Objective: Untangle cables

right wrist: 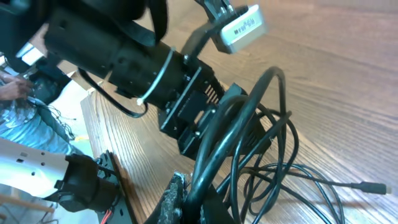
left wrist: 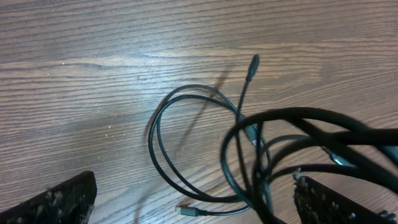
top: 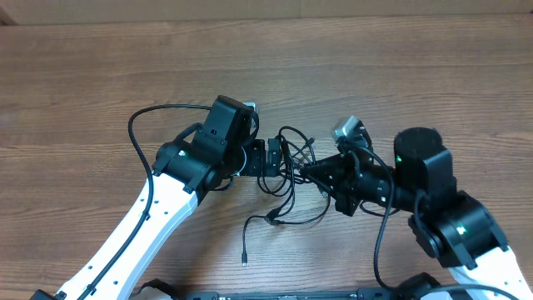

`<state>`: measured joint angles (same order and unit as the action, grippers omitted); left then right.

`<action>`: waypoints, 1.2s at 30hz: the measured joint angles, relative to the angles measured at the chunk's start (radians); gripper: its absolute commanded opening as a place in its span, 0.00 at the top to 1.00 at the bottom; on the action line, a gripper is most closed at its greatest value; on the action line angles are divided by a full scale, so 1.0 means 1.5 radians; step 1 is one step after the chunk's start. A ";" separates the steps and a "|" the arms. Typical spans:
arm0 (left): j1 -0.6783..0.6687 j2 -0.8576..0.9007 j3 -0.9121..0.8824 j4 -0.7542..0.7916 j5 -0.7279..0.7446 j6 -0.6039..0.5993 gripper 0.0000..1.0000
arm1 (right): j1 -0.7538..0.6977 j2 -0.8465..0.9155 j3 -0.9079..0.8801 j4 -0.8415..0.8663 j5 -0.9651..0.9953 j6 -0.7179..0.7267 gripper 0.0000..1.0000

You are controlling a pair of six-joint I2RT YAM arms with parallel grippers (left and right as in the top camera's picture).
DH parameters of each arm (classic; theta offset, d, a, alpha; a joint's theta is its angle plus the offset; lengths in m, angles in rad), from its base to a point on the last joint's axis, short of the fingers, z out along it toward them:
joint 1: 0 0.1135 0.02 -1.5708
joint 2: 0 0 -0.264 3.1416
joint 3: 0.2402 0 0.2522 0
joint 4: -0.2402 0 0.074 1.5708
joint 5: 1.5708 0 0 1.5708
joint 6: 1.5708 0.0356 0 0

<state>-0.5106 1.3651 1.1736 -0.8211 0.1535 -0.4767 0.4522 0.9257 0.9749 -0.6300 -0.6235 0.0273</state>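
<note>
The cables (top: 286,177) are thin black cords tangled in a loose bunch on the wooden table between my two grippers. One strand trails toward the front and ends in a plug (top: 244,257). My left gripper (top: 272,158) is at the bunch's left side. In the left wrist view its fingers (left wrist: 196,208) are wide apart, with cable loops (left wrist: 249,134) lying between them near the right finger. My right gripper (top: 312,171) is at the bunch's right side. In the right wrist view it (right wrist: 199,202) is shut on cable strands (right wrist: 249,112) and lifts them.
The wooden table (top: 100,83) spreads on all sides. A thicker black robot cable (top: 146,121) arcs beside the left arm. The table's front edge (right wrist: 93,130) and a person's clothing beyond it show in the right wrist view.
</note>
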 measured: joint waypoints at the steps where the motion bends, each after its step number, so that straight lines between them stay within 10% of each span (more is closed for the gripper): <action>1: 0.000 0.000 0.000 0.001 0.001 -0.001 0.00 | 0.000 -0.007 0.000 0.000 0.002 0.000 0.96; 36: 0.057 0.000 0.000 0.039 0.089 0.022 0.00 | -0.001 -0.046 0.000 0.053 -0.051 0.017 0.96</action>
<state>-0.4255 1.3651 1.1736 -0.7624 0.2863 -0.4438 0.4515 0.8570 0.9749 -0.5510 -0.7006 0.0525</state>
